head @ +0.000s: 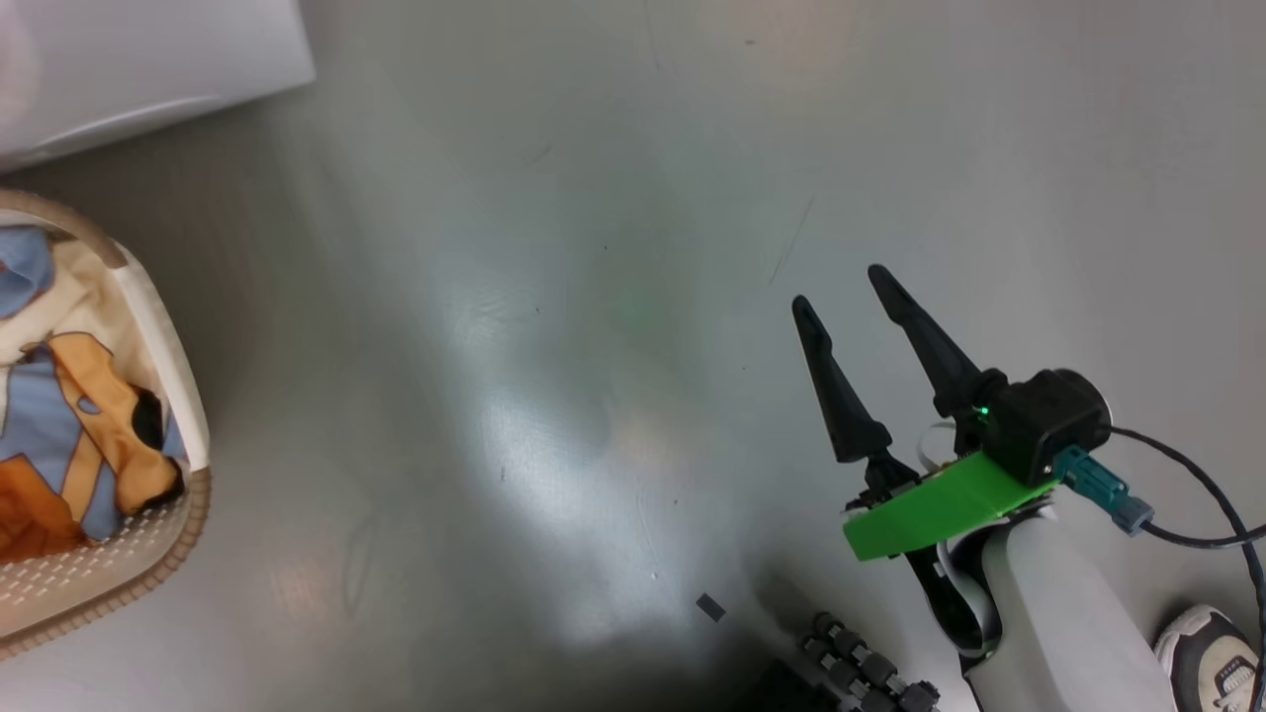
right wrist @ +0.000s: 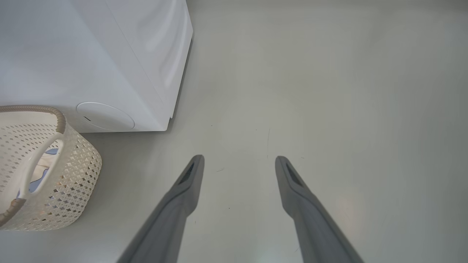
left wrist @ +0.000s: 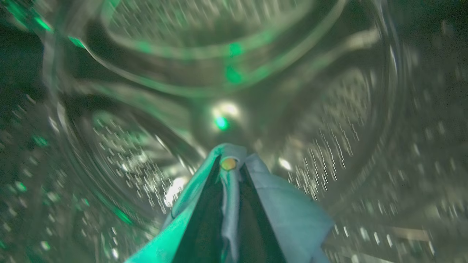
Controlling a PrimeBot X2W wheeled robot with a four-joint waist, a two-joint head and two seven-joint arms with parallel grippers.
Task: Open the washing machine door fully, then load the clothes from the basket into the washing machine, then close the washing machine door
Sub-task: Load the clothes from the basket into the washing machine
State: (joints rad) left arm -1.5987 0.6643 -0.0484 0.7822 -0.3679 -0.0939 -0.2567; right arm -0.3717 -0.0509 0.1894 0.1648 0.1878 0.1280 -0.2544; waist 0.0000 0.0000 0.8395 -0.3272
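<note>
Basket (head: 183, 396) w/ clothes (head: 69, 425); L end effector (left wrist: 228, 160) pinching blue cloth (left wrist: 289, 212) in drum (left wrist: 329, 109), R end effector (head: 838, 287) spread.

Cream perforated brown-rimmed basket (right wrist: 69, 182); blue, cream, orange clothes (head: 79, 435); white washing machine (right wrist: 73, 54).

Floor: we see a smooth, glossy pale grey floor (head: 633, 148) running across the head view and the right wrist view.
Light: we note soft white glare patches (head: 554, 465) pooled on its sheen.
Marks: we find thin dark scratches (head: 791, 242) and a small dark square scrap (head: 710, 607) lying on it.
Shade: we see a dark shadow (head: 692, 672) along the head view's lower edge.
</note>
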